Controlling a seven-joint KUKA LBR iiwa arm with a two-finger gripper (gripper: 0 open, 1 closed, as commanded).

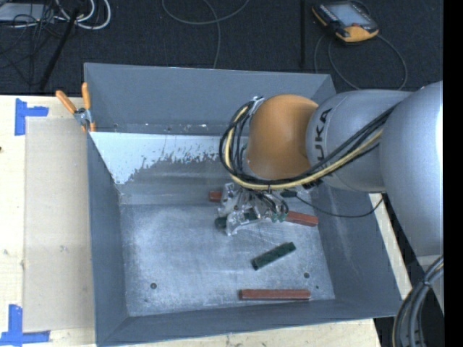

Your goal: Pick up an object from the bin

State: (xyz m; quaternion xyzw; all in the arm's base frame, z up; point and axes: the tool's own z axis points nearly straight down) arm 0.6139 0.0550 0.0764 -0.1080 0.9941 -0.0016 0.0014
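My gripper (237,219) hangs low over the middle of the bin floor, just under the orange cover, its metal parts close to the floor. A reddish-brown stick pokes out on both sides of it, one end (215,195) at its left and the other (302,219) at its right. Whether the stick is between the fingers is hidden. A dark green flat bar (273,255) lies tilted on the floor a little below and right of the gripper.
A longer reddish-brown stick (275,294) lies flat near the bin's front wall. The arm and its cables cover the bin's right rear part. The left half of the floor is bare metal.
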